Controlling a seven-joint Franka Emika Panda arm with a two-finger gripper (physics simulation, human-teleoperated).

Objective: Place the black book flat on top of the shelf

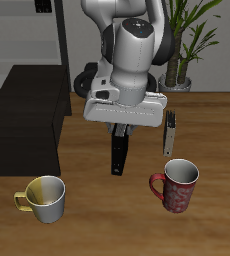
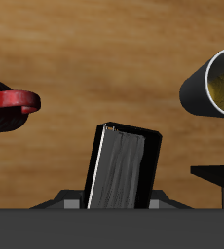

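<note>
The black book [image 1: 119, 158] stands upright on end below my gripper [image 1: 119, 136], which is shut on its upper edge. I cannot tell whether its lower end touches the table. In the wrist view the black book [image 2: 124, 167] shows its page edge and dark cover, slightly tilted, between my gripper's [image 2: 119, 205] fingers. The shelf [image 1: 27, 128], a low dark cabinet with a flat top, stands apart from the book toward the table's side. Its corner shows in the wrist view [image 2: 216, 181].
A yellow mug [image 1: 44, 197] stands near the front edge before the shelf, also in the wrist view [image 2: 213, 83]. A red mug [image 1: 177, 186] stands beside the book; its handle shows in the wrist view [image 2: 17, 100]. A thin grey book [image 1: 170, 132] stands behind the red mug. A potted plant [image 1: 187, 45] is at the back.
</note>
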